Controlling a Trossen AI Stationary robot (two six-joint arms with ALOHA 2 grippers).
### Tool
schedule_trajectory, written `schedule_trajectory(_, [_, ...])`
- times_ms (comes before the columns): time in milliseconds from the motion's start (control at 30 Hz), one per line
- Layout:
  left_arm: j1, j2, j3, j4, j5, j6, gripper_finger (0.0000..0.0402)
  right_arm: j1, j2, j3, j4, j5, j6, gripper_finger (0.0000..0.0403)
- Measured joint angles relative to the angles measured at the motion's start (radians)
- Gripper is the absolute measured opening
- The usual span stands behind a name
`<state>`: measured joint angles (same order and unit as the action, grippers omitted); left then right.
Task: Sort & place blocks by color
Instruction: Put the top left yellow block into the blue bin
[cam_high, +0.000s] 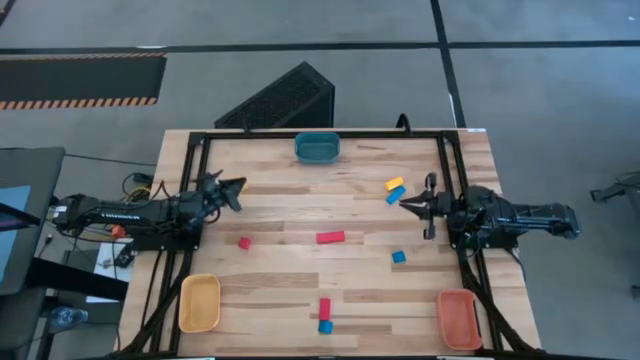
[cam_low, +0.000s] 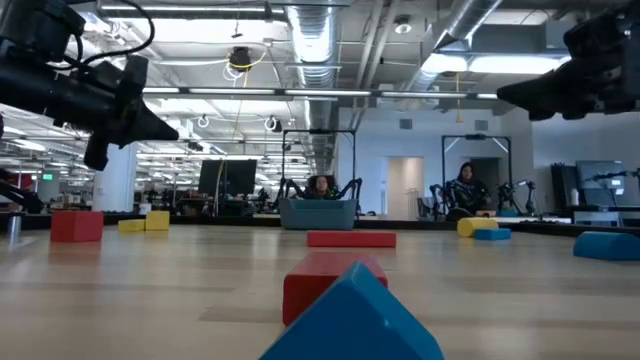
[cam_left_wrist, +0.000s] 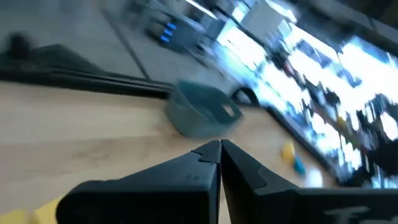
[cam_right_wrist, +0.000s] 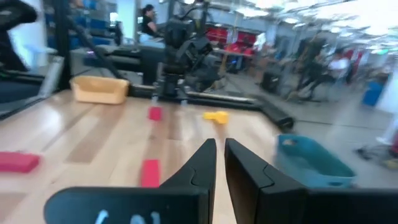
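Small blocks lie flat and scattered on the wooden table: a yellow block (cam_high: 395, 183) and a blue block (cam_high: 396, 195) side by side, a red bar (cam_high: 330, 237), a red cube (cam_high: 244, 243), a blue cube (cam_high: 399, 257), and a red block (cam_high: 324, 308) above a blue block (cam_high: 325, 326) near the near edge. Another yellow block (cam_right_wrist: 216, 116) lies by the left arm. My left gripper (cam_high: 240, 185) (cam_left_wrist: 220, 144) hovers shut at the table's left side. My right gripper (cam_high: 404, 205) (cam_right_wrist: 220, 142) hovers slightly open just beside the yellow and blue pair, touching nothing.
A teal tray (cam_high: 317, 147) sits at the far edge's middle, a yellow tray (cam_high: 199, 302) at the near left corner and an orange-red tray (cam_high: 458, 318) at the near right corner. A black frame (cam_high: 300, 133) borders the table. People sit in the room beyond.
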<state>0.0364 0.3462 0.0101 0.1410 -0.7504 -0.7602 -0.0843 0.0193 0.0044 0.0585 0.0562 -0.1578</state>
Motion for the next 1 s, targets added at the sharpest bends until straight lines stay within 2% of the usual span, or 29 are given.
schedule_trajectory(67, [0.0, 0.001, 0.0, -0.002, -0.064, -0.076, 0.0, -0.018, 0.0, 0.0, -0.002, 0.0, 0.022, 0.0061])
schedule_trajectory(167, [0.0, 0.0, 0.0, -0.005, -0.103, -0.093, 0.0, -0.048, 0.0, 0.0, -0.002, 0.0, 0.072, 0.0061])
schedule_trajectory(367, [0.004, 0.025, 0.002, 0.127, 0.016, -0.061, 0.0, -0.076, 0.0, 0.0, -0.001, -0.002, 0.34, 0.0061])
schedule_trajectory(533, [0.039, 0.095, 0.029, 0.148, -0.1, -0.231, 0.0, -0.091, 0.0, 0.0, -0.002, 0.043, 0.607, 0.0061])
schedule_trajectory(667, [0.06, 0.154, 0.07, 0.229, -0.093, -0.191, 0.0, -0.107, 0.0, 0.0, 0.008, 0.123, 0.726, 0.0061])
schedule_trajectory(733, [0.057, 0.189, 0.109, 0.233, -0.051, -0.158, 0.0, -0.117, 0.0, 0.0, 0.009, 0.148, 0.76, 0.0061])
schedule_trajectory(800, [0.037, 0.237, 0.145, 0.236, -0.008, -0.173, 0.0, -0.122, 0.0, 0.0, 0.001, 0.122, 0.775, 0.0061])
schedule_trajectory(933, [-0.018, 0.389, 0.236, 0.236, -0.024, -0.183, 0.0, -0.116, 0.002, 0.002, -0.042, -0.067, 0.782, 0.0061])
schedule_trajectory(1000, [-0.042, 0.465, 0.292, 0.237, -0.02, -0.179, 0.0, -0.107, 0.015, 0.003, -0.047, -0.067, 0.775, 0.0061])
